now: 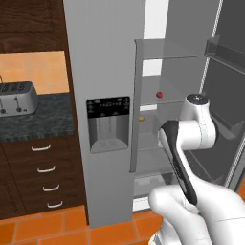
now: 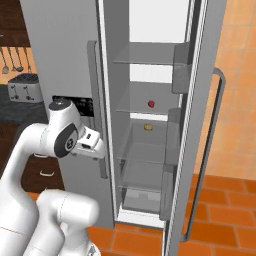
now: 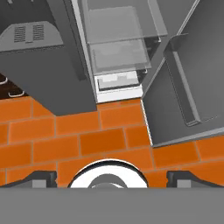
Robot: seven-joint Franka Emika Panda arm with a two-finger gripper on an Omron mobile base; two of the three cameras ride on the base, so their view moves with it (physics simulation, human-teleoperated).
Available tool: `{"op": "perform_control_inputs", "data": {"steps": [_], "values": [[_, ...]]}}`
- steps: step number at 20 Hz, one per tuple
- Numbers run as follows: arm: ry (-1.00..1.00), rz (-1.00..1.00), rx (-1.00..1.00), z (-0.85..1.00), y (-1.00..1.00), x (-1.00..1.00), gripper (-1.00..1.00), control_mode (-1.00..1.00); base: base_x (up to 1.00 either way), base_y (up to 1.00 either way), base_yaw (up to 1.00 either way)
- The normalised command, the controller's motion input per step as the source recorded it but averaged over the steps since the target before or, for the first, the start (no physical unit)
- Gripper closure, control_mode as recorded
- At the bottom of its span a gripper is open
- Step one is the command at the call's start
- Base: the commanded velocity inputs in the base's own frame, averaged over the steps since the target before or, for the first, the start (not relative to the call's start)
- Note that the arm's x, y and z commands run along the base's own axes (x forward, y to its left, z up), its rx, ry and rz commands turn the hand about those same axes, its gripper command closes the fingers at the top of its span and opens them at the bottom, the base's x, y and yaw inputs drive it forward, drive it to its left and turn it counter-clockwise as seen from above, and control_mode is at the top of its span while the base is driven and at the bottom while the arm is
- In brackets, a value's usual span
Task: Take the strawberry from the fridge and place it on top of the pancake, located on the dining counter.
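The grey fridge (image 1: 103,72) stands with its dispenser door closed and its right door (image 2: 210,100) swung open. A tiny red strawberry (image 1: 159,94) lies on a middle glass shelf (image 2: 151,104). My gripper (image 3: 112,178) is open, its fingertips (image 3: 41,177) far apart with nothing between them, and it points down at the floor in front of the fridge. The hand (image 2: 92,142) hangs outside the fridge by the closed door, below and left of the strawberry. The pancake and the dining counter are out of view.
A small yellowish item (image 2: 148,127) sits one shelf below the strawberry. The open door carries bins (image 3: 188,87) on its inner side. To the left a toaster (image 1: 16,98) stands on a dark counter (image 1: 43,119) above drawers. Orange tiles (image 3: 87,135) cover the floor.
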Motion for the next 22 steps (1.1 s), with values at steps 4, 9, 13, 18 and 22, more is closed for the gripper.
{"op": "perform_control_inputs", "data": {"steps": [4, 9, 13, 18, 22], "values": [[0.0, 0.16, -0.01, 0.0, 0.12, -0.43, -1.0, -1.0, 0.0, 0.0, 0.0], [0.01, 0.15, -0.05, -0.01, 0.3, -0.14, -1.0, -1.0, 0.0, 0.0, 0.0], [0.0, 0.07, 0.0, -0.01, 0.08, 0.0, -1.0, -1.0, 0.0, 0.0, 0.0], [0.0, 0.01, 0.0, 0.0, 0.0, 0.0, -1.0, 1.0, 0.0, 0.0, 0.0], [0.0, 0.0, 0.0, 0.0, 0.0, 0.0, -1.0, 1.0, 0.46, 0.0, 0.06]]}}
